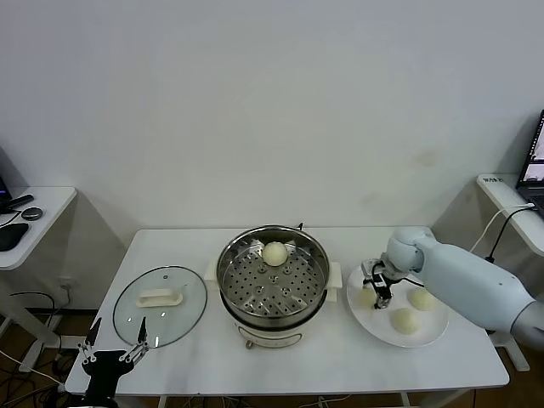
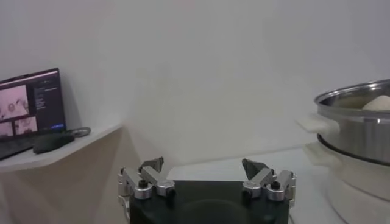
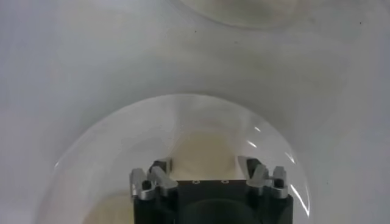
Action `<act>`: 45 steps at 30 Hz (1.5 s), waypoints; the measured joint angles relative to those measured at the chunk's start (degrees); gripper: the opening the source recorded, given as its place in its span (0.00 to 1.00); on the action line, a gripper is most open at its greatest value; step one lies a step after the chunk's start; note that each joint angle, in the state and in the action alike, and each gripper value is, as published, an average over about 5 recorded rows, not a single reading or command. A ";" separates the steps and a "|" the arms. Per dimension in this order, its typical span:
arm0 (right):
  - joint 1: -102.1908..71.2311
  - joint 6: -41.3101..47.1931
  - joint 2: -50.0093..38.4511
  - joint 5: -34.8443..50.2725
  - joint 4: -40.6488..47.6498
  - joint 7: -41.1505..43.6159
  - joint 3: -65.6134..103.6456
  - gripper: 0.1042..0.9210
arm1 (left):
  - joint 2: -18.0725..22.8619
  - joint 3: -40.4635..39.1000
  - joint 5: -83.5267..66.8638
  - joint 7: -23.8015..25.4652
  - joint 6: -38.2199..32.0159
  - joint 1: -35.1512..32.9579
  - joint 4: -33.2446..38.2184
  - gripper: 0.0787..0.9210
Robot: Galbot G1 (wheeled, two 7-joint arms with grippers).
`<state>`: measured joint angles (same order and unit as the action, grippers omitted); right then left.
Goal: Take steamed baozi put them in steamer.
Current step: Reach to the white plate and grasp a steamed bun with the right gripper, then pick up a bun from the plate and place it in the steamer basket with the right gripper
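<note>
The steamer [image 1: 229,259] stands mid-table with one baozi [image 1: 274,252] on its perforated tray; both show in the left wrist view, steamer [image 2: 359,122] and baozi [image 2: 378,102]. Three baozi lie on the white plate [image 1: 429,338]: two free ones [image 1: 422,298] [image 1: 405,320] and one [image 1: 366,297] under my right gripper [image 1: 380,294]. In the right wrist view the right gripper [image 3: 205,165] is open, low over the plate [image 3: 91,158], its fingers either side of that baozi [image 3: 204,149]. My left gripper [image 1: 113,344] is parked open and empty at the table's front left corner.
The glass lid [image 1: 136,316] with a cream handle lies left of the steamer. Side tables stand left [image 1: 42,204] and right [image 1: 510,200] of the main table. A laptop [image 2: 30,103] and a mouse [image 2: 52,141] sit on one.
</note>
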<state>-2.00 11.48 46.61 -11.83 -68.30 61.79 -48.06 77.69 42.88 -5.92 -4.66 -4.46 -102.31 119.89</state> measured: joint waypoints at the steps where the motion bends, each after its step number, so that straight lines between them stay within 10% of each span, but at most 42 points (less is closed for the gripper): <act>1: 0.02 0.06 -0.04 0.01 -0.03 0.01 0.03 0.52 | -0.01 0.02 -0.01 0.00 -0.01 -0.01 0.02 0.88; 24: 28.03 6.97 -7.41 19.98 -15.17 -0.31 -15.55 0.45 | -1.42 -0.96 -1.09 0.36 0.68 1.47 0.33 0.88; 45: 40.29 25.22 19.64 45.19 -14.96 -12.72 -27.42 0.45 | -2.04 0.14 -2.80 0.31 1.59 3.10 -0.22 0.88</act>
<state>38.29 36.70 66.25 33.36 -83.26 49.08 -75.49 75.65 43.02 -8.71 -4.35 -2.86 -99.21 119.67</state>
